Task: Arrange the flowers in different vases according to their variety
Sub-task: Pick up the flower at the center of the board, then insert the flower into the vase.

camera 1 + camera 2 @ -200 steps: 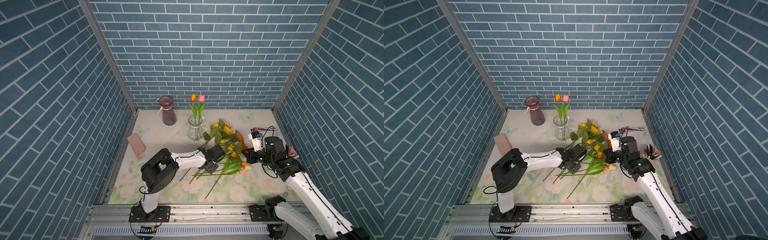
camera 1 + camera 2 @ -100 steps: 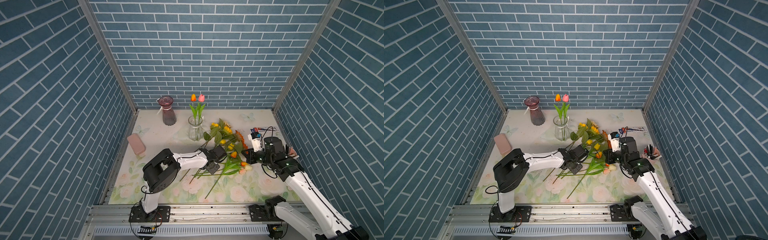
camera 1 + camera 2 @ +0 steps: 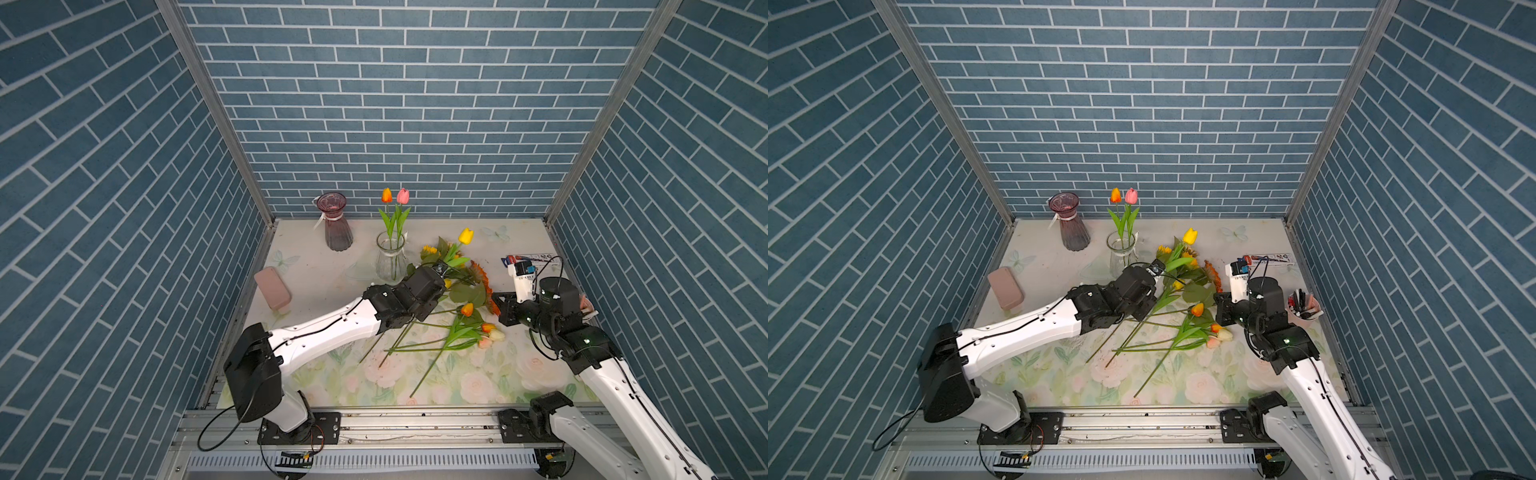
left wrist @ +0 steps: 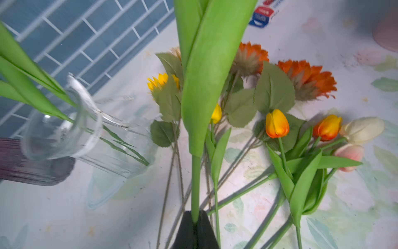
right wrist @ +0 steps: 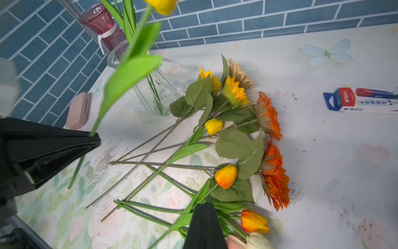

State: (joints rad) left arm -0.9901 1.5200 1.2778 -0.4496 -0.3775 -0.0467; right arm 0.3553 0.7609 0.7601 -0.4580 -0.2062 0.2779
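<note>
My left gripper [image 4: 195, 217] is shut on the green stem of a yellow tulip [image 3: 466, 235] and holds it above the pile, bud toward the back wall. In the right wrist view that gripper [image 5: 94, 135] pinches the stem midway. The clear vase [image 3: 390, 259] holds an orange and a pink tulip; the purple ribbed vase [image 3: 336, 226] stands behind it to the left. Sunflowers [image 5: 233, 92] and several tulips [image 5: 226, 175] lie heaped on the mat. My right gripper [image 5: 203, 205] hovers shut over the tulip stems, nothing between its fingers.
A pink rounded case [image 3: 272, 288] lies near the left wall. A red, white and blue pen box [image 3: 530, 259] sits at the back right. A pink cup of pens [image 3: 1304, 307] stands by the right wall, close behind my right arm.
My left gripper has closed on the yellow tulip's stem and raised it out of the pile. The right arm has shifted slightly to the right.
</note>
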